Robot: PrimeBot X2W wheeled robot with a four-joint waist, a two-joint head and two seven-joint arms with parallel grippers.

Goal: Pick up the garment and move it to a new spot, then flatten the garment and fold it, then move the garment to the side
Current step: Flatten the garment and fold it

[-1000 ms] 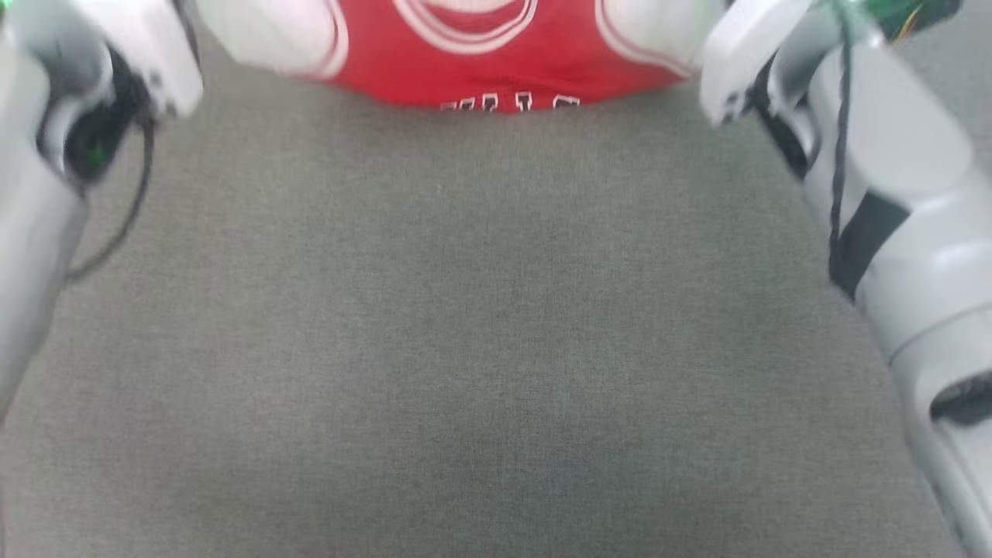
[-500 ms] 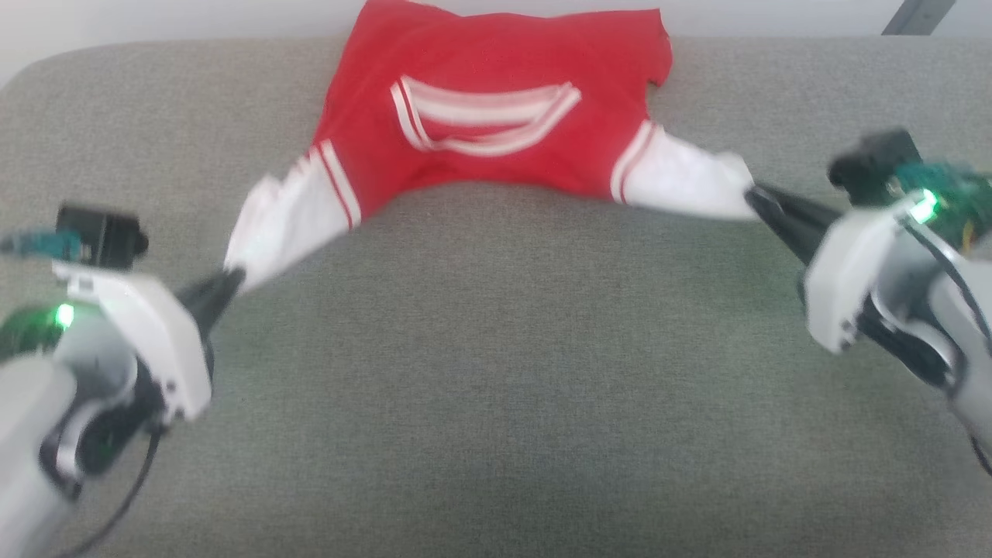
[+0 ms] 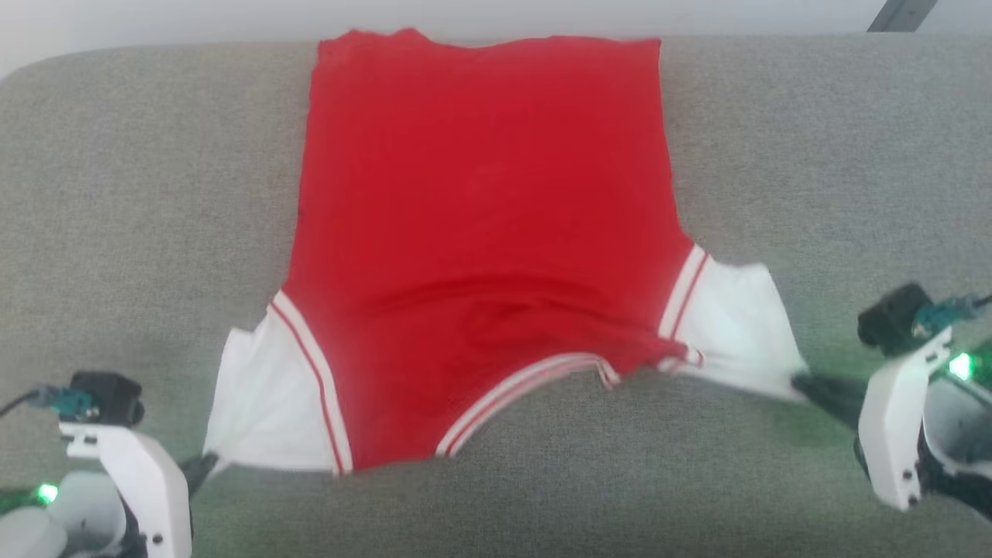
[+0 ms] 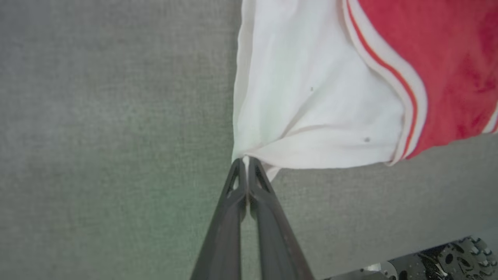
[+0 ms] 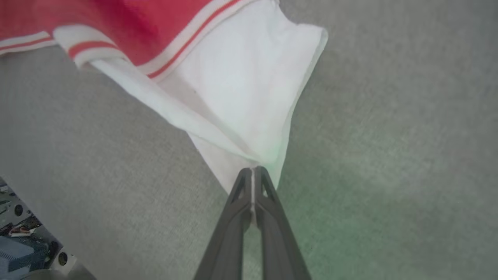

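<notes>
The garment [image 3: 480, 232] is thin, soft cloth, matt red in the body with plain white sleeves and striped trim, lightly creased near its neck. Beneath the garment the bench [image 3: 139, 194] has a coarse grey woven cover, matt and grainy. At the garment's sleeve corners the left end effector [image 4: 244, 160] and right end effector [image 5: 253, 168] look like smooth, dark, matt plastic, and their housings [image 3: 891, 418] like white, faintly glossy plastic.

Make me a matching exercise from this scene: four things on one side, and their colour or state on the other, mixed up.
Things:
1. left gripper
2. garment
3. neck trim
4. padded surface

Colour or state:
A. plain grey
B. red with white sleeves, spread out
C. shut on a sleeve corner
D. curved red-and-white stripes

Pairs: 1-C, 2-B, 3-D, 4-A
</notes>
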